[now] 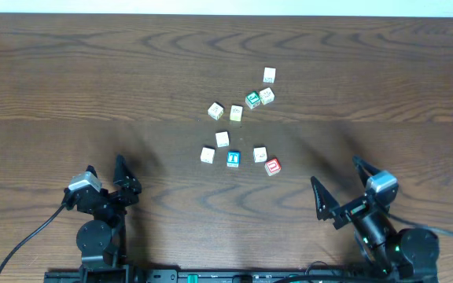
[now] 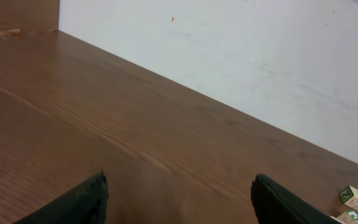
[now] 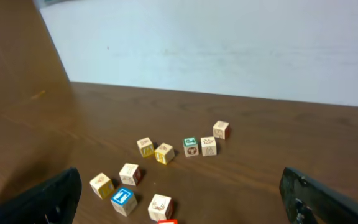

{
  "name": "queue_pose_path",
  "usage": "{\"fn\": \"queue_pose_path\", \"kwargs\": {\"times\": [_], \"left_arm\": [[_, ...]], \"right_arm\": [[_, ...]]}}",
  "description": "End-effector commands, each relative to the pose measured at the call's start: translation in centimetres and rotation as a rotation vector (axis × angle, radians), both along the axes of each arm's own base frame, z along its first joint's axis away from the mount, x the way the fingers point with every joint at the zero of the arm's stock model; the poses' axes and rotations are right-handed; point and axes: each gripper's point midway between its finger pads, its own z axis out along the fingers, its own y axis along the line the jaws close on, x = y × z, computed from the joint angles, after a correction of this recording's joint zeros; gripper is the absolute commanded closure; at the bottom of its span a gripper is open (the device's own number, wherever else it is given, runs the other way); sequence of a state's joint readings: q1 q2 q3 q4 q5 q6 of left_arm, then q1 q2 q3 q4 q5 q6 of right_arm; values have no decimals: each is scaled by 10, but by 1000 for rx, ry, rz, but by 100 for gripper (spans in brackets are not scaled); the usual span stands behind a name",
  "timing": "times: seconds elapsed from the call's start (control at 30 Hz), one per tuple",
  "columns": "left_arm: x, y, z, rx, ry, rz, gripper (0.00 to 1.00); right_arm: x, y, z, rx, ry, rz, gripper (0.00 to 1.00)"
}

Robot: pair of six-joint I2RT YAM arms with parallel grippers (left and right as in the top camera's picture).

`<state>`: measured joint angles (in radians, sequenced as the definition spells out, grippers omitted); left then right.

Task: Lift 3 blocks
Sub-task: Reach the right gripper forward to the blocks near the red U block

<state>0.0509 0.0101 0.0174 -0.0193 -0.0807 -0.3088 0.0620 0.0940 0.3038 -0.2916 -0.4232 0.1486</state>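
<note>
status: both arms sit at the near edge of the table [image 1: 69, 79], well apart from the work. the left gripper [image 1: 106, 167] has its jaws spread wide with nothing between them; the right gripper [image 1: 336, 171] is the same, empty and fully apart.

location: the blue block [image 1: 233, 159], the red block [image 1: 272, 167] and the pale block with the reddish mark [image 1: 259, 155] lie in a loose row at the near side of the scatter, all flat on the table, none lifted yet.

risks, as i judge them:
- the pale block sits just beside the red one; wide jaws coming down on either may shove or trap the neighbour.
- several other pale cubes [image 1: 208, 155] lie close by and look alike; you could take the wrong one.
- the green cube [image 1: 252, 100] is farther back and not wanted.
- the left wrist view catches only a few cubes at its corner; aiming from there will be poor.
- both arms reaching into one small cluster could collide.
</note>
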Motion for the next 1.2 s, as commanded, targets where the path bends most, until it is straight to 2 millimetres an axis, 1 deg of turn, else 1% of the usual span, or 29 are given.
{"fn": "queue_pose_path", "kwargs": {"times": [0.0, 0.07, 0.3, 0.33, 0.37, 0.4, 0.5, 0.57, 0.63, 0.7, 0.73, 0.8, 0.83, 1.07, 1.1, 1.17], "left_arm": [[-2, 3, -17, 18, 59, 12, 26], [-2, 3, -17, 18, 58, 12, 26], [-2, 3, -17, 18, 58, 12, 26], [-2, 3, -17, 18, 58, 12, 26], [-2, 3, -17, 18, 58, 12, 26], [-2, 3, -17, 18, 58, 12, 26], [-2, 3, -17, 18, 59, 12, 26], [-2, 3, -17, 18, 59, 12, 26], [-2, 3, -17, 18, 59, 12, 26], [-2, 3, -17, 18, 58, 12, 26], [-2, 3, -17, 18, 59, 12, 26], [-2, 3, -17, 18, 58, 12, 26], [-2, 3, -17, 18, 58, 12, 26], [-2, 3, -17, 18, 58, 12, 26], [-2, 3, -17, 18, 58, 12, 26], [-2, 3, -17, 18, 58, 12, 26]], "right_arm": [[10, 0, -1, 7, 76, -2, 1], [19, 0, -6, 3, 137, -2, 1], [63, 10, -12, -29, 417, 38, 1], [69, 14, -15, -52, 473, 55, 1], [77, 22, -21, -94, 579, 93, 1], [80, 28, -26, -126, 654, 111, 1], [85, 34, -43, -208, 827, 103, 1], [85, 39, -59, -299, 938, 114, 1], [80, 50, -74, -375, 1018, 175, 1], [73, 64, -90, -389, 1090, 236, 1], [66, 71, -100, -391, 1142, 273, 1], [58, 79, -115, -400, 1206, 309, 1], [56, 82, -124, -413, 1238, 319, 1], [47, 90, -170, -481, 1371, 349, 1], [48, 90, -180, -509, 1384, 340, 7], [50, 86, -193, -554, 1395, 317, 20]]}}
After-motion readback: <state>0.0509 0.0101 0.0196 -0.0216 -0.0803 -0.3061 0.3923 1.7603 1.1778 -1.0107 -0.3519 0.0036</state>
